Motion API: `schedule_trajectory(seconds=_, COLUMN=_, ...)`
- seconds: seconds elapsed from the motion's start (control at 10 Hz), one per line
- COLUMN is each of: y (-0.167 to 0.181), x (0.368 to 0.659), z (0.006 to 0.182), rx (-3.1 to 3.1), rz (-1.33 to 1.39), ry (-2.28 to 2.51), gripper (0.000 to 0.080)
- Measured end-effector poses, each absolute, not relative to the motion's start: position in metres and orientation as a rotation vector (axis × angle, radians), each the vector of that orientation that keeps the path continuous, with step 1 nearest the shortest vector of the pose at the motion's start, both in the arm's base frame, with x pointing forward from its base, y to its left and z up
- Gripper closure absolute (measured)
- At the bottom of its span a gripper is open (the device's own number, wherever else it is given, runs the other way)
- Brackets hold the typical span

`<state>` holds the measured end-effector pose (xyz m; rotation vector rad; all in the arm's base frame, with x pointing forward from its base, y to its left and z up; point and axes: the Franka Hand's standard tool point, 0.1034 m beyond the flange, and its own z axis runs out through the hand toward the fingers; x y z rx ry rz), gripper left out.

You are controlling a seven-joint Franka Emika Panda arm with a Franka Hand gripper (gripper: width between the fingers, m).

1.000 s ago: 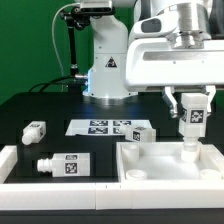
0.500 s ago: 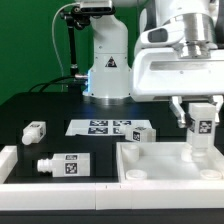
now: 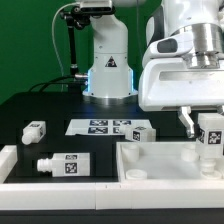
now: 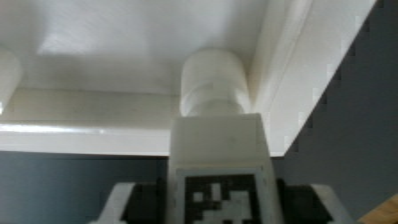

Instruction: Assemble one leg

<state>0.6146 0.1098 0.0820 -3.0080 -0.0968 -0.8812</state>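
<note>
Your claw point(image 3: 207, 125) is closed on the leg point(image 3: 211, 136), pinching its tagged block from both sides. The leg's long axis stands upright, directly below the claw, with the round end pointing down. In the wrist view that end hangs close beside a raised edge of the white panel point(image 3: 160, 172), near the panel's corner at the exterior view's right. You cannot tell whether the end already touches the panel floor. By my judgement, your next move runs straight down along that axis.
</note>
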Motion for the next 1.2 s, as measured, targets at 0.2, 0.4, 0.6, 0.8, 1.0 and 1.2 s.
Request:
schedule_trajectory(seconds=0.2, y=0.110, x=0.615, z=0.082, rx=-3.009, rz=-0.881, ry=-0.101, gripper=0.0515)
schedule_trajectory(seconds=0.4, y=0.110, x=0.615, z=0.082, rx=-3.009, rz=-0.882, ry=-0.104, gripper=0.0515)
schedule_trajectory(seconds=0.6, y=0.113, x=0.619, z=0.082, rx=-3.006, rz=-0.882, ry=-0.098, gripper=0.0515)
schedule_trajectory(seconds=0.8, y=0.115, x=0.626, z=0.081, rx=-3.001, rz=-0.899, ry=-0.102, gripper=0.0515)
schedule_trajectory(seconds=1.0, y=0.116, x=0.625, z=0.075, rx=-3.009, rz=-0.884, ry=-0.111, gripper=0.0515)
schedule_trajectory(seconds=1.2, y=0.115, x=0.624, z=0.072, rx=-3.012, rz=-0.878, ry=-0.102, gripper=0.0515)
